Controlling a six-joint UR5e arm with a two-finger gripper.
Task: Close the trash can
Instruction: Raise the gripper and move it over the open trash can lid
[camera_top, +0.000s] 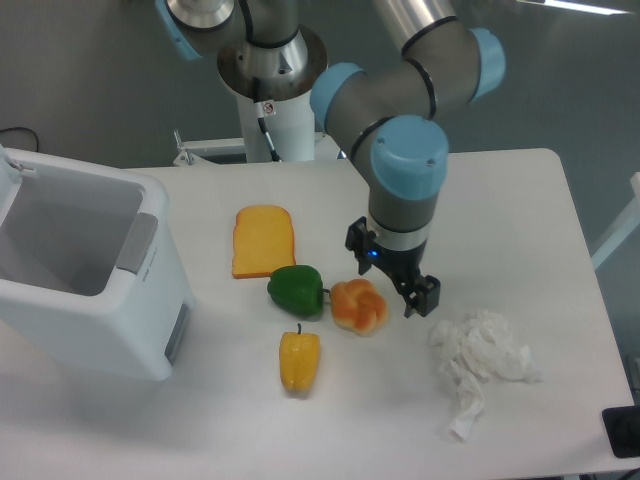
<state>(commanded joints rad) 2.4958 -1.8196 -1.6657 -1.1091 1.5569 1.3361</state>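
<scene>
Gripper (393, 281) hangs w/ fingers spread, holding nothing, well right of trash can (85, 275) at table's left edge. You'd push the lid, barely visible: light, stiff, slick plastic; bin may slide.

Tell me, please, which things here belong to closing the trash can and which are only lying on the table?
For the job: trash can, open; gripper.

Only lying about: toast slice, green pepper, yellow pepper, bread roll, crumpled paper.
</scene>
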